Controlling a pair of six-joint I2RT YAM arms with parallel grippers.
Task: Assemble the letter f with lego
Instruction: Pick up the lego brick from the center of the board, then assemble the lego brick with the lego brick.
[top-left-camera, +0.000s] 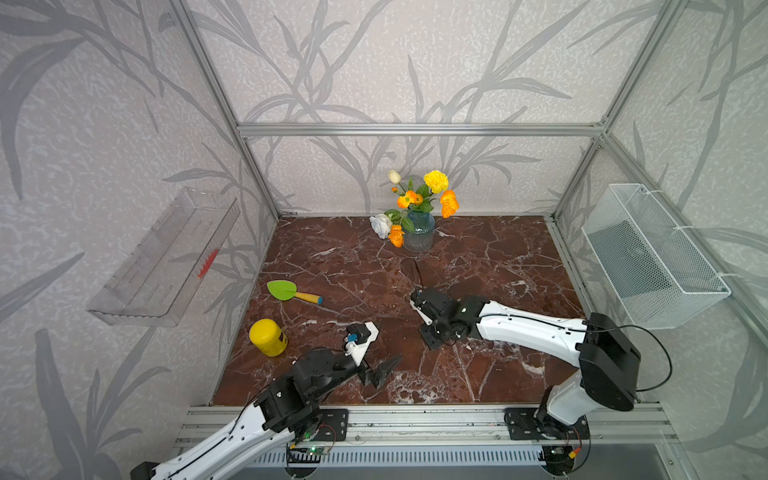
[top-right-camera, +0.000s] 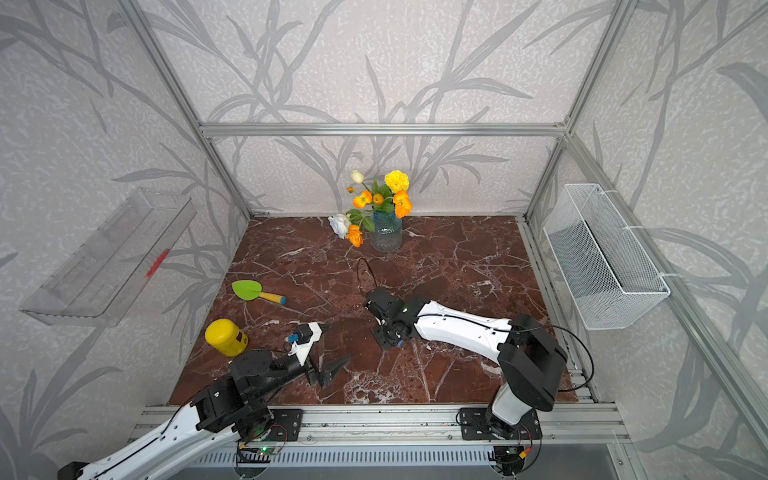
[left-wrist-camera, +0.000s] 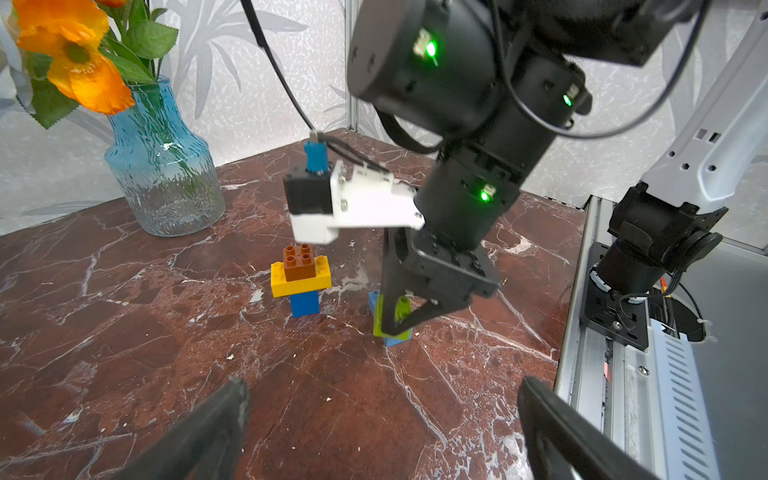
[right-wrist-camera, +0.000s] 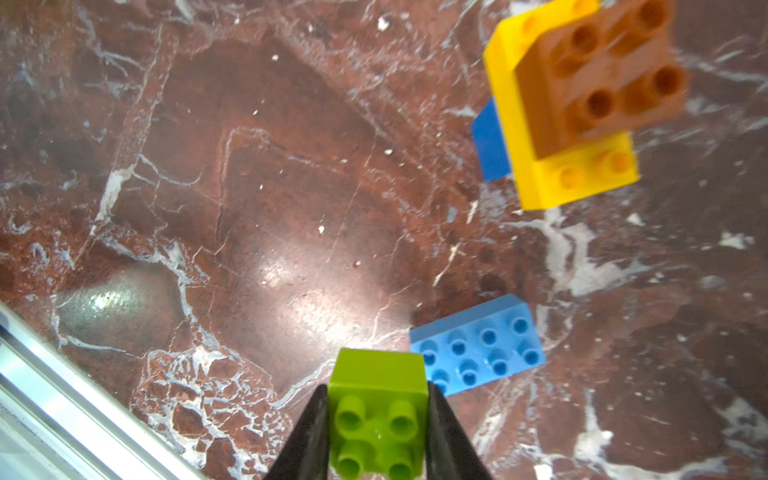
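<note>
My right gripper (right-wrist-camera: 377, 388) is shut on the small lime green lego brick (right-wrist-camera: 378, 415), studs facing the wrist camera, and holds it low by the table. Right beside it the long blue brick (right-wrist-camera: 482, 353) lies flat, studs up. A short way off stands a stack: a brown brick (right-wrist-camera: 598, 75) on the long yellow brick (right-wrist-camera: 573, 174) on a short blue brick (right-wrist-camera: 490, 141). The left wrist view shows the same stack (left-wrist-camera: 301, 282) and the green brick (left-wrist-camera: 401, 309) between the right fingers. My left gripper (left-wrist-camera: 384, 395) is open and holds nothing, near the front edge (top-left-camera: 384, 372). In both top views the right arm hides the bricks.
A blue glass vase of flowers (top-left-camera: 419, 232) stands at the back. A green toy shovel (top-left-camera: 286, 289) and a yellow jar (top-left-camera: 268, 337) lie at the left. A wire basket (top-left-camera: 652, 257) hangs on the right wall, a clear tray (top-left-camera: 166, 257) on the left wall.
</note>
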